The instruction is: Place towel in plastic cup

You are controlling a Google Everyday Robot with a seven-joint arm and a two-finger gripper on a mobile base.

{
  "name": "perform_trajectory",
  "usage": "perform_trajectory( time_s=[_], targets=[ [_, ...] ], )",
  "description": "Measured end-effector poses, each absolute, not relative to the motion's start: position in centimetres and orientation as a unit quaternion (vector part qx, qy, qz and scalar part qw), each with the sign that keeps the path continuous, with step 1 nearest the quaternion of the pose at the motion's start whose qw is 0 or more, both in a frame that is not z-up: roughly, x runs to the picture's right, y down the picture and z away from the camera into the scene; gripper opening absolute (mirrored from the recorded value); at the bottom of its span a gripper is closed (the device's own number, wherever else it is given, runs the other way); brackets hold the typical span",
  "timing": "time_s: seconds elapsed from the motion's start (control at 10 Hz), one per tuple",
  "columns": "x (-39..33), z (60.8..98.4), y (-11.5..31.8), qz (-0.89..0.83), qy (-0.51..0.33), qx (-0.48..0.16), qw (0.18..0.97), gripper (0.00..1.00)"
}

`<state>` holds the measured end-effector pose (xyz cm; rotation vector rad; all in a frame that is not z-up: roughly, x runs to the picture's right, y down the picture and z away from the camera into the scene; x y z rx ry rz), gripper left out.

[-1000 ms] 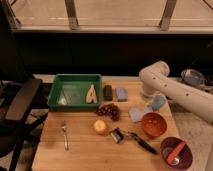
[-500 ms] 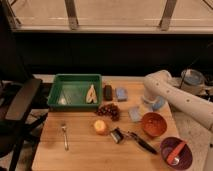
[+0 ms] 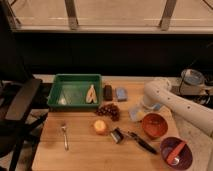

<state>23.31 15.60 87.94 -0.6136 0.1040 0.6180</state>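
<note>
**Arm drops in over the towel; nothing picked up yet**

Over the last second the white arm [image 3: 175,105] has lowered from higher in the frame to the right-centre of the table [image 3: 80,150]. Its bent end now sits low, just above the spot where the towel and the cup stand side by side. The gripper [image 3: 146,105] is at that down-turned end, close over the far edge of the towel [image 3: 135,114] and right beside the plastic cup [image 3: 156,106], which the arm now partly hides. The fingers are spread wide and hold nothing.

The towel has not moved. It lies flat on the table, a pale square just left of the orange bowl [image 3: 154,126] and just right of the grapes [image 3: 107,110]. The cup has also kept its place, upright behind the bowl as far as can be seen.

So the main change is the arm's approach. This looks like the reach before the grasp, with the task barely begun: the cloth still has to be pinched, lifted and dropped into the cup. Because the cup is so close to the towel, the carry will be short, but the descent has little room. A finger coming down slightly to the right could knock the light cup over. A thin, flat cloth also gives little to catch, so the fingers will probably have to press onto the table before closing.
</note>
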Motion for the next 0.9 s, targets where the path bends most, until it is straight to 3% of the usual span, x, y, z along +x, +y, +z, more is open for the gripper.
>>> perform_trajectory(
  time_s=[0.3,0.9],
  targets=[
    [22.2,88.7,16.3,0.274,0.039,-0.303,0.912,0.63],
    [20.9,87.7,15.9,0.227,0.017,-0.293,0.929,0.06]
  ],
)
